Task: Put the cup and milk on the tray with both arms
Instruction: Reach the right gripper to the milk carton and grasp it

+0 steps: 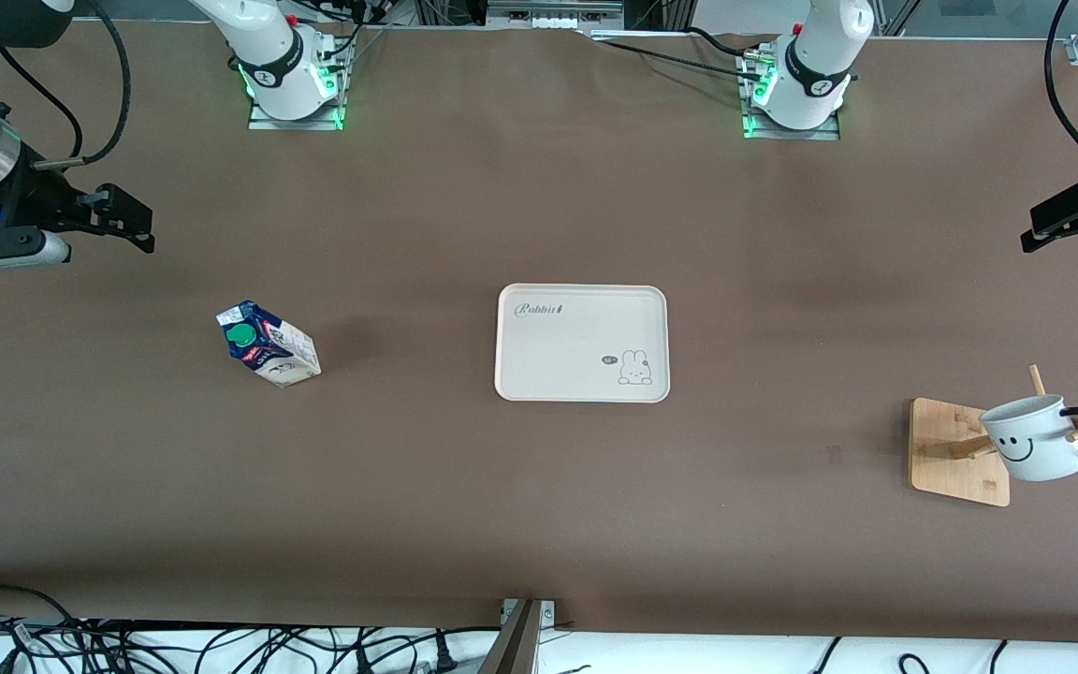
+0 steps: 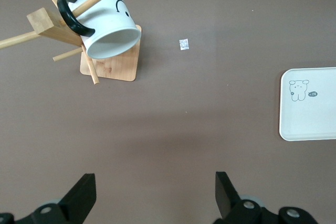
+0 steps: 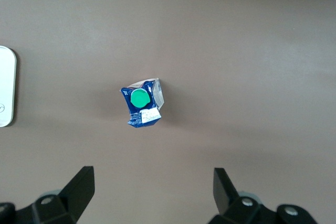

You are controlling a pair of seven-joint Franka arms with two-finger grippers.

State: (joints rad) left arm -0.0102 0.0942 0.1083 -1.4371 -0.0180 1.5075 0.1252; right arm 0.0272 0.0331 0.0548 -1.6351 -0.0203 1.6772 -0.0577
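cup (image 1: 1035,447): white ceramic, hard and breakable, likely the heavier of the two; it hangs tilted on a peg of the bamboo rack (image 1: 958,452), mouth turned toward the left gripper's side, black handle (image 2: 73,16) looped over the peg. It sits below and ahead of the left gripper.
cup, where to hold: I judge the rim wall the safest bite, one finger inside the mouth and one outside; the glaze looks slick, and it must slide off along the peg, not straight up.
milk (image 1: 268,344): small gable-top carton, upright on the table, green cap (image 3: 139,98) on top; light and thin-walled, so a hard squeeze would dent it. It stands ahead of the right gripper, roughly centred between its fingers in the right wrist view.
milk, where to hold: across two flat side walls, below the gable.
tray (image 1: 582,343): bare, flat on the table between the two things, well apart from both.
left gripper (image 2: 155,192): jaws spread wide, nothing in them, hovering over bare table near the rack.
right gripper (image 3: 152,190): jaws spread wide, nothing held, hovering over the table near the carton.
risk: the rack may tip if the mug drags on its peg.
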